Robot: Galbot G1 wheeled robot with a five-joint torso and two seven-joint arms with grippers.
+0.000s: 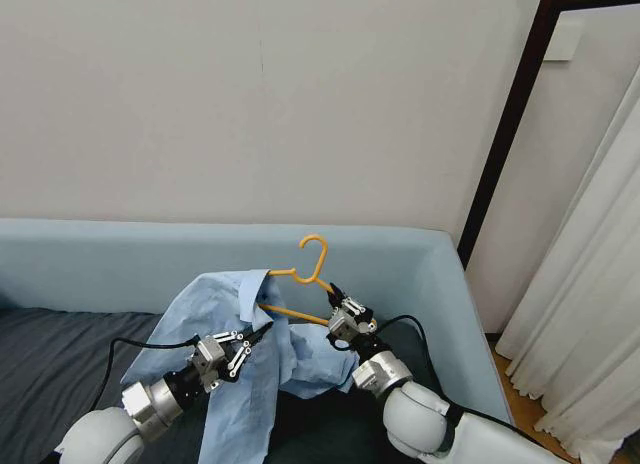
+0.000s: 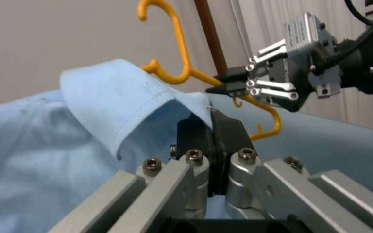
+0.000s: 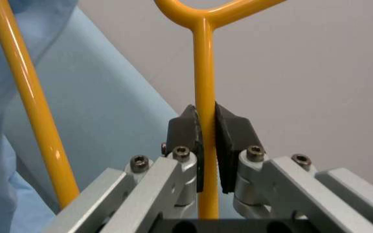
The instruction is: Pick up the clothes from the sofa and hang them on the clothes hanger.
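Shirt [image 2: 76,145] collar pinched in left claw [image 2: 211,131]; right claw [image 3: 207,141] clamps hanger [image 3: 203,63] steady, likely for threading.

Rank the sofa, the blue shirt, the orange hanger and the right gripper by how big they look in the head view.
1. sofa
2. blue shirt
3. orange hanger and right gripper: near alike, and the shirt covers part of the hanger, so unranked.
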